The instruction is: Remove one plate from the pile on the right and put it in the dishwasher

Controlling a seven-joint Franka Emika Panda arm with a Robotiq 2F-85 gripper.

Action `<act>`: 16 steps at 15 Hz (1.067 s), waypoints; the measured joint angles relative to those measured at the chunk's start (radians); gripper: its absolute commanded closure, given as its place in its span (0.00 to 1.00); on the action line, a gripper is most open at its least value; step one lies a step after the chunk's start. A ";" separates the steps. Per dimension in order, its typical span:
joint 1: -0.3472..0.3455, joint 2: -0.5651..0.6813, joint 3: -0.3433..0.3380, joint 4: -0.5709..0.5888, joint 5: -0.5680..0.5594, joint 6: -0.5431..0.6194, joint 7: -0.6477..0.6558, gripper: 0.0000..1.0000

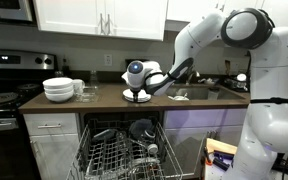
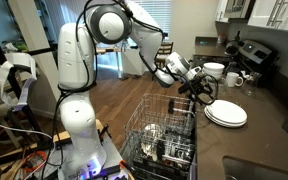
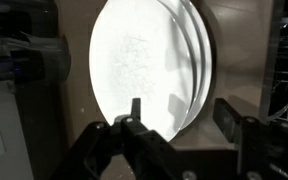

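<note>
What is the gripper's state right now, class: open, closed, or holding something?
Gripper: open, the plate pile ahead of the jaws, gripping nothing.

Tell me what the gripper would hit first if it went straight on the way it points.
The pile of white plates. In the wrist view it lies dead ahead of the open gripper, with nothing showing in between. How near it is cannot be judged from that view.
</note>
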State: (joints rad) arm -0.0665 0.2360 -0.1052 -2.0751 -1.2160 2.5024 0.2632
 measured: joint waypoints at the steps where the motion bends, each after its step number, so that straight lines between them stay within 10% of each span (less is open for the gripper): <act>1: -0.001 0.002 -0.002 0.000 0.000 0.014 -0.001 0.48; 6: -0.009 0.007 -0.004 0.000 0.000 0.047 -0.002 0.80; 12: -0.009 0.008 -0.006 0.000 0.000 0.053 -0.002 0.46; 16: -0.009 0.018 -0.008 0.000 -0.001 0.053 -0.003 0.60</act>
State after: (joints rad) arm -0.0755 0.2538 -0.1127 -2.0750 -1.2166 2.5554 0.2597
